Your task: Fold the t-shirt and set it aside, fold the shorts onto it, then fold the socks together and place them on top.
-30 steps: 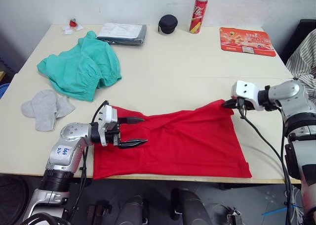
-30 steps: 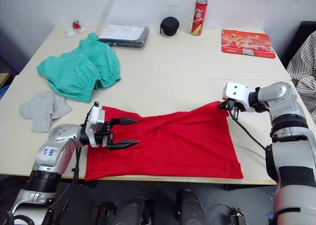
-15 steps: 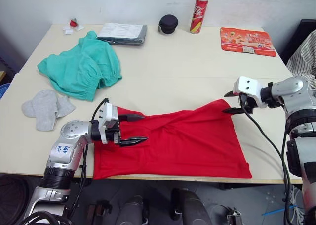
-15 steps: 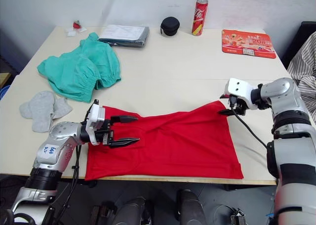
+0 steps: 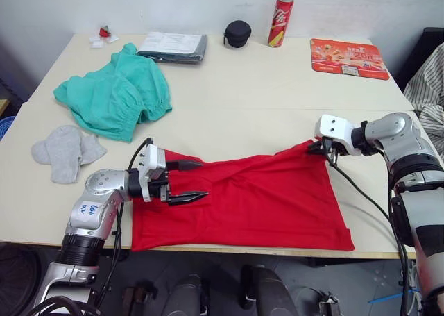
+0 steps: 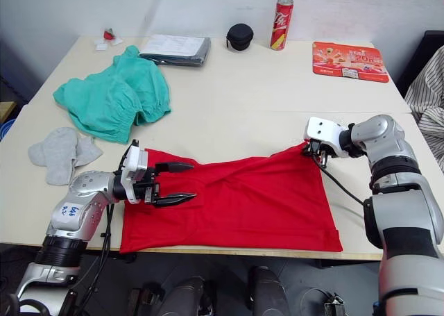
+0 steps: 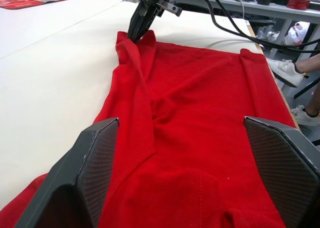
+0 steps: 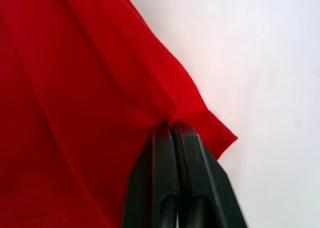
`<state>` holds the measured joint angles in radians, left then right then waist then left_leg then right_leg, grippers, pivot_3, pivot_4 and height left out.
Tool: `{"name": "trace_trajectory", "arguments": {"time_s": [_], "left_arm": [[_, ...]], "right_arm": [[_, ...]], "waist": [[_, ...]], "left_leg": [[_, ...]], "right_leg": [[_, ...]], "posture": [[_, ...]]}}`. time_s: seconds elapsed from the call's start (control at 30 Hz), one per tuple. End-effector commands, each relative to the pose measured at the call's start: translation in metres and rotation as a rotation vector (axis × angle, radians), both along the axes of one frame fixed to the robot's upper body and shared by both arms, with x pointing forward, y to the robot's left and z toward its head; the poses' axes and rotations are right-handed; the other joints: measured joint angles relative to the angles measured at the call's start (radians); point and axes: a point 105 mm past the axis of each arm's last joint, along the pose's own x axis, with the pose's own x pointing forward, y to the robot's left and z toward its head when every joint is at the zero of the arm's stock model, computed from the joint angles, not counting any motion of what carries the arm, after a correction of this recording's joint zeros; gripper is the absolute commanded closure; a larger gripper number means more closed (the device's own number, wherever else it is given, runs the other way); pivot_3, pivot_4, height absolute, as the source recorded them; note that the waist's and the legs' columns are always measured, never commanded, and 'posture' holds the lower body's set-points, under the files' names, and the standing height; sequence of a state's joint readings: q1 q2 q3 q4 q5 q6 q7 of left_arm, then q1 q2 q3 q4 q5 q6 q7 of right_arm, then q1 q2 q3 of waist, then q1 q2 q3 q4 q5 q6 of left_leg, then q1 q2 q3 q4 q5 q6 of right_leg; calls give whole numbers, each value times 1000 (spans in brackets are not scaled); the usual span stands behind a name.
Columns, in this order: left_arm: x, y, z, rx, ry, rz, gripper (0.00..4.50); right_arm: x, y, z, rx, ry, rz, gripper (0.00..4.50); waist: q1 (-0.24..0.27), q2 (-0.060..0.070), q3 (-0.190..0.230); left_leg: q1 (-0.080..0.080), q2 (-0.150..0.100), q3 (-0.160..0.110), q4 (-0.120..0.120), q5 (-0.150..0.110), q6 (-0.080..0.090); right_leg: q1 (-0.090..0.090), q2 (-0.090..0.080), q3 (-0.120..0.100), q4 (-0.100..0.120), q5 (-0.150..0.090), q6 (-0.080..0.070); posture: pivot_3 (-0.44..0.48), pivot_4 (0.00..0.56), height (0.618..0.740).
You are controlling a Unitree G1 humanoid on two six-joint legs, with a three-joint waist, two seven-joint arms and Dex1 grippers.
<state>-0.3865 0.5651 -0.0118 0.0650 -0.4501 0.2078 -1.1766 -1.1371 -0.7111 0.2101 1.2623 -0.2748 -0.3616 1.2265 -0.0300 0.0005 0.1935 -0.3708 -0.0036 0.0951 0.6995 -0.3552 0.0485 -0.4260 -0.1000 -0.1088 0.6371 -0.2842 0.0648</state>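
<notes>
The red t-shirt (image 5: 243,201) lies spread along the near edge of the table (image 5: 243,101), wrinkled through its middle, with its lower hem running right at the table's front lip. On the robot's right side, the right gripper (image 5: 321,148) has its two black fingers (image 8: 172,188) pressed tight together on the far right corner of the shirt, a small peak of red cloth bunched up at the tips, and the fabric pulls into a ridge from there toward the centre. Over on the left, the left gripper (image 5: 186,180) sits just above the shirt's left end with its fingers (image 7: 87,180) spread wide apart and nothing between them, red cloth stretching out below and ahead of it. The teal shorts (image 5: 114,97) lie in a crumpled heap toward the far left of the table, well apart from the shirt. The grey socks (image 5: 66,151) rest near the left edge, just in front of the shorts, one partly over the other. Along the back edge stand a flat grey folded packet (image 5: 171,46), a small black round case (image 5: 236,33), a red can (image 5: 279,21) upright, and a red mat (image 5: 349,57) lying flat at the far right.
</notes>
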Motion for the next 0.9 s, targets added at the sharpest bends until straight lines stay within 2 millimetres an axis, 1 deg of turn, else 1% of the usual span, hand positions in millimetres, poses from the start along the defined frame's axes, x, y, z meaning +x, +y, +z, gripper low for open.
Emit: {"name": "trace_trajectory", "arguments": {"time_s": [0.03, 0.17, 0.3, 0.43, 0.53, 0.67, 0.73, 0.9], "left_arm": [[0, 0, 7, 0, -33, 3, 350], [1, 0, 7, -1, -35, 11, 350], [3, 3, 4, 16, -31, 23, 350], [5, 5, -1, 36, -21, 34, 350], [9, 5, -7, 61, -11, 44, 350], [17, 6, -17, 108, 2, 70, 350], [22, 6, -19, 112, 3, 89, 350], [31, 7, -18, 112, -3, 123, 350]], "right_arm": [[2, -2, 20, 14, -68, 14, 4449], [-2, -8, 35, 36, -98, 35, 4449], [-10, -22, 50, 38, -139, 44, 4449], [-20, -33, 56, 60, -165, 55, 4449], [-27, -37, 51, 82, -159, 65, 4449], [-31, -36, 34, 113, -155, 57, 4449], [-32, -33, 25, 123, -155, 58, 4449], [-34, -30, 13, 126, -151, 50, 4449]], "waist": [[0, 0, 0], [0, 0, 0], [2, 1, 0], [2, 1, 0], [2, 1, 0], [3, 1, 0], [3, 1, 0], [3, 1, 0]], "left_leg": [[0, 0, 0, 0, 0, 0], [0, 0, 0, 0, 0, 0], [0, 0, 0, 0, 0, 0], [0, 0, 0, 0, 0, 0], [0, 0, 0, 0, 0, 0], [0, 0, 0, 0, 0, 0], [0, 0, 0, 0, 0, 0], [0, 0, 0, 0, 0, 0]], "right_leg": [[0, 0, 0, 0, 0, 0], [0, 0, 0, 0, 0, 0], [0, 0, 0, 0, 0, 0], [0, 0, 0, 0, 0, 0], [0, 0, 0, 0, 0, 0], [0, 0, -1, 0, 0, 0], [0, 0, -1, 0, 0, 0], [0, 0, -1, 1, 0, 0]], "posture": [[0, 150, 740], [0, 150, 740], [0, 150, 740], [0, 150, 740], [0, 150, 740], [0, 150, 740], [0, 150, 740], [0, 150, 740]]}}
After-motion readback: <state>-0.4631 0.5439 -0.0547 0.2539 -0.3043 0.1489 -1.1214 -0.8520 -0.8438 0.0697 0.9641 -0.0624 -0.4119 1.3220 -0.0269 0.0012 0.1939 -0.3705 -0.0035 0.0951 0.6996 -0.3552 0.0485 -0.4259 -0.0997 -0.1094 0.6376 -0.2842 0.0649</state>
